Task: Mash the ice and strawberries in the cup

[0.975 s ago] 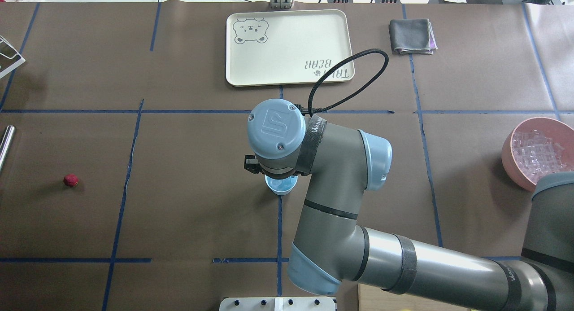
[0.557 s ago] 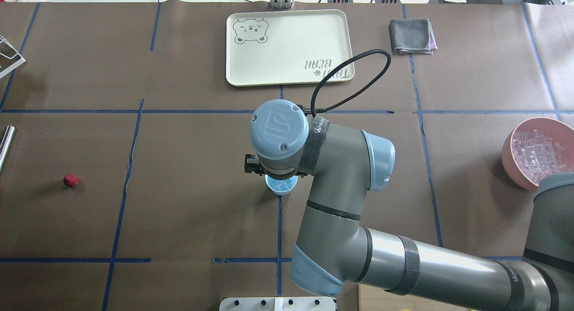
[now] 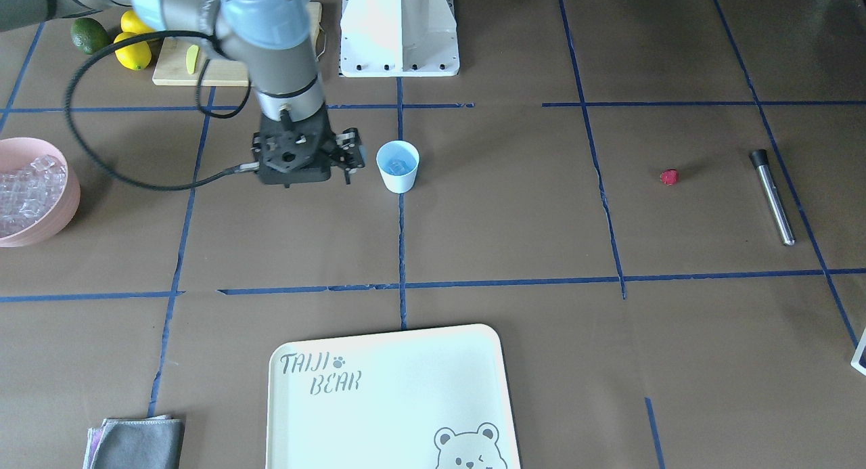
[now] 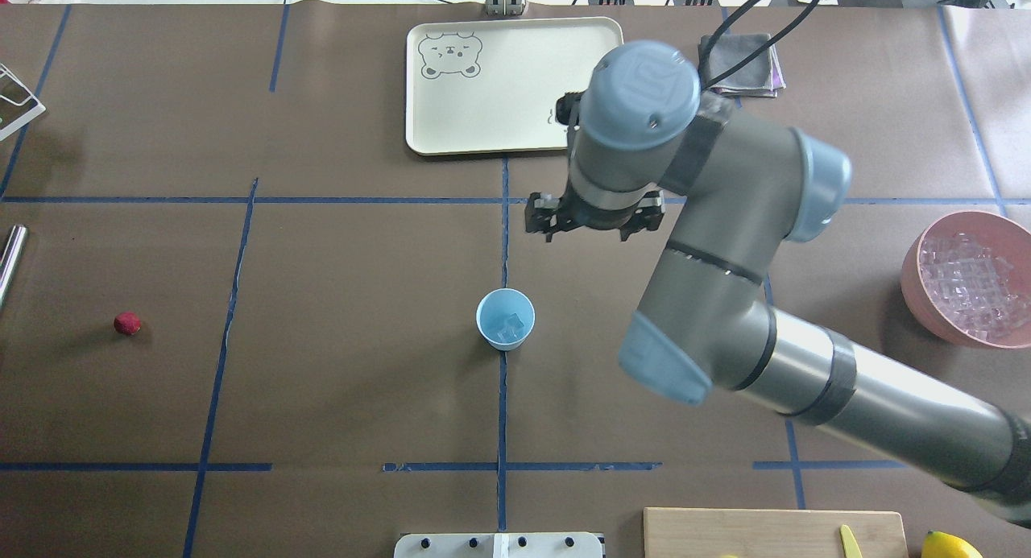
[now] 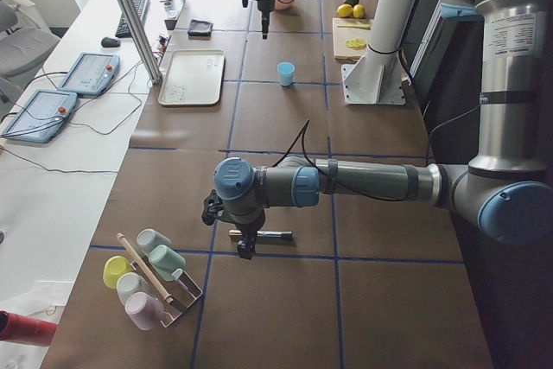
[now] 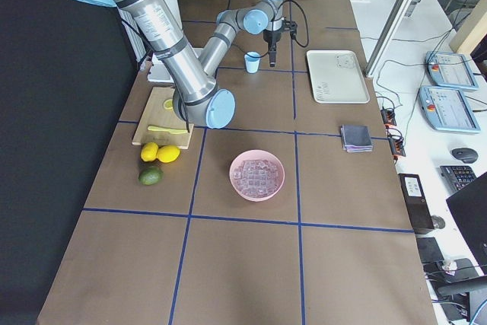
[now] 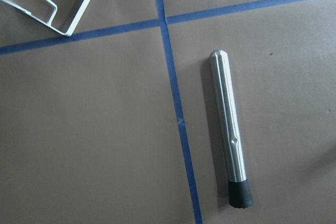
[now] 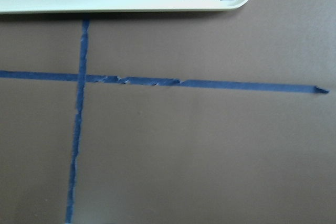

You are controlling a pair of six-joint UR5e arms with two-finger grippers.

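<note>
The light-blue cup [image 4: 505,319] stands upright at the table's middle, with clear ice [image 4: 511,326] inside it; it also shows in the front view [image 3: 398,166]. The red strawberry [image 4: 127,324] lies alone far to the left, and shows in the front view [image 3: 669,177]. My right gripper [image 4: 594,220] hangs above bare table beyond and right of the cup, its links spread, open and empty. My left gripper [image 5: 245,246] shows only in the left side view, above a steel muddler [image 7: 229,132]; it is empty, but I cannot tell whether it is open or shut.
A pink bowl [image 4: 914,288] full of ice sits at the right edge. A cream bear tray [image 4: 515,83] and a grey cloth [image 4: 737,63] lie at the back. Cutting board [image 3: 176,73], lemons and avocado are near the base. A cup rack [image 5: 151,278] stands at the left end.
My right arm has swung up and away from above the cup toward the tray. The cup is uncovered now, with ice inside. The strawberry has not moved.
</note>
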